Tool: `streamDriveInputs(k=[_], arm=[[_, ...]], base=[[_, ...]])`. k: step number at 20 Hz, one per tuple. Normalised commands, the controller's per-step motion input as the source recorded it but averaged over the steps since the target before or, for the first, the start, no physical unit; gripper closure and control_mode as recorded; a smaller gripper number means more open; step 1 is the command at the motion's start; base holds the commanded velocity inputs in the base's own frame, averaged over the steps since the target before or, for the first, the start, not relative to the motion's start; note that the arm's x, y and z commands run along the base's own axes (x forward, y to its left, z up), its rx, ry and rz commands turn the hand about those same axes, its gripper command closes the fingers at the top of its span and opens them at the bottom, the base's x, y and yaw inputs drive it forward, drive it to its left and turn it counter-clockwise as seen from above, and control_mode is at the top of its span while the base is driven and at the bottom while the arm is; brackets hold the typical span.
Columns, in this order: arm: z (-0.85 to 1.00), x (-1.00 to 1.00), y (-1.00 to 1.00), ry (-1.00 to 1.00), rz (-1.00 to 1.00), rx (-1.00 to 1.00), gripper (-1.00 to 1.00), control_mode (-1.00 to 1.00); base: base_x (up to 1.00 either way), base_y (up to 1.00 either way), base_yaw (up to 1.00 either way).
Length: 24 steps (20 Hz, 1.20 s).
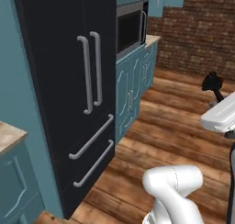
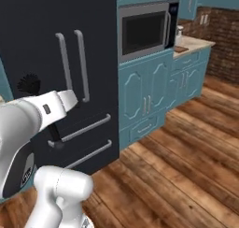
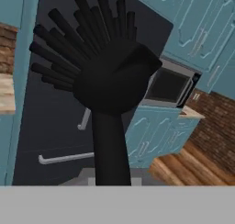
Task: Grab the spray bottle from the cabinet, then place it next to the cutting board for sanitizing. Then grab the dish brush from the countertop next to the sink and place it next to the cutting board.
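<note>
Matt black bristly dish brush (image 3: 108,76)

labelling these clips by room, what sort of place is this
A home kitchen, most likely: a tall dark fridge with bar handles, a built-in microwave above teal cabinets, and a marbled counter against a brick wall.

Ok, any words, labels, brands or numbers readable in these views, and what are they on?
None can be read.
Robot arm: a small dark patch with pale marks on its side, too small and blurred to read.
Microwave: no legible brand or panel text.
Fridge: plain dark doors, no lettering.
Brush in the shut gripper: all black, no marking.
</note>
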Motion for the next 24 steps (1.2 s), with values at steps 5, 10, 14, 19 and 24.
streamDriveInputs(k=[5,10,14,19,24], arm=[[0.00,0.00,0.00,0.00,0.00,0.00,1.00,1.00],[0.00,0.00,0.00,0.00,0.00,0.00,1.00,1.00],[0.00,0.00,0.00,0.00,0.00,0.00,1.00,1.00],[0.00,0.00,0.00,0.00,0.00,0.00,1.00,1.00],[0.00,0.00,0.00,0.00,0.00,0.00,1.00,1.00]], base=[[1.00,-1.00,0.24],[1.00,-1.00,0.43],[0.93,-1.00,0.48],[0.69,-1.00,0.46],[0.46,-1.00,0.28]])
